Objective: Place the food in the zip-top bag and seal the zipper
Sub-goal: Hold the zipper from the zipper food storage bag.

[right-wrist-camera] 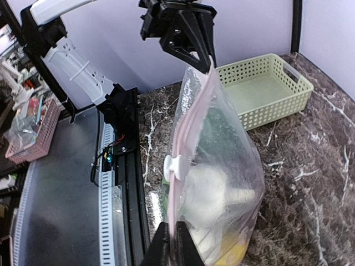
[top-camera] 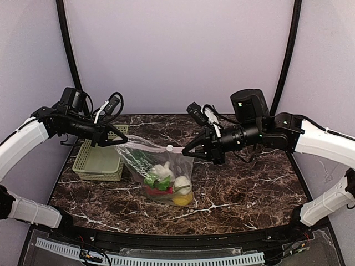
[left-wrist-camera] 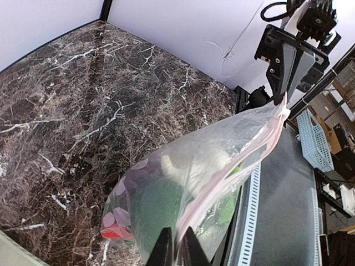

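The zip-top bag [top-camera: 148, 159] hangs over the marble table, stretched between both grippers by its mouth edge. Inside lies the food: a yellow lemon [top-camera: 183, 198], two white pieces [top-camera: 162, 170], a green leafy vegetable [top-camera: 154, 182] and something red [left-wrist-camera: 113, 233]. My left gripper [top-camera: 115, 142] is shut on the bag's left top corner; its fingers [left-wrist-camera: 177, 228] pinch the film. My right gripper [top-camera: 186, 149] is shut on the right end, jaws [right-wrist-camera: 171, 226] clamped on the pink zipper [right-wrist-camera: 191, 111]. A white slider [right-wrist-camera: 173, 166] sits on the zipper close to the right gripper.
A pale green mesh basket [top-camera: 100, 162] stands empty at the table's left, just behind the left gripper and the bag. A black rail [top-camera: 177, 239] runs along the table's near edge.
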`<act>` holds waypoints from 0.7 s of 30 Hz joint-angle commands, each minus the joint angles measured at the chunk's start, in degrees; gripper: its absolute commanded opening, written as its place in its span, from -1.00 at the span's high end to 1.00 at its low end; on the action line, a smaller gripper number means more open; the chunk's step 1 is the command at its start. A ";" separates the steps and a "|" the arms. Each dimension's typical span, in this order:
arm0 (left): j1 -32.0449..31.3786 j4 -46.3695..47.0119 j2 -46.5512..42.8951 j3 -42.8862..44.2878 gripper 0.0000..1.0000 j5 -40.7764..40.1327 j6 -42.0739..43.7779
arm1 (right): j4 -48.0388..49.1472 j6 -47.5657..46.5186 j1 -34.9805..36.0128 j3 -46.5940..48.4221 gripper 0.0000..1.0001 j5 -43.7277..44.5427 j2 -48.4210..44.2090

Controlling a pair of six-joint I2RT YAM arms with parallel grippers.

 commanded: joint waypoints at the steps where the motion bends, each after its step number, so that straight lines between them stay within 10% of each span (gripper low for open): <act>1: 0.17 -1.15 -0.49 0.37 0.58 -0.52 -0.83 | 2.16 0.00 0.03 0.59 1.00 -0.13 0.25; 8: -0.17 -1.70 -1.34 8.90 -0.50 -7.35 -1.11 | 3.16 0.16 -0.04 -0.13 1.00 0.46 -0.54; 21: -21.99 0.32 7.62 19.84 -0.59 -9.27 1.00 | 4.73 0.97 -0.11 -0.37 1.00 0.85 -0.57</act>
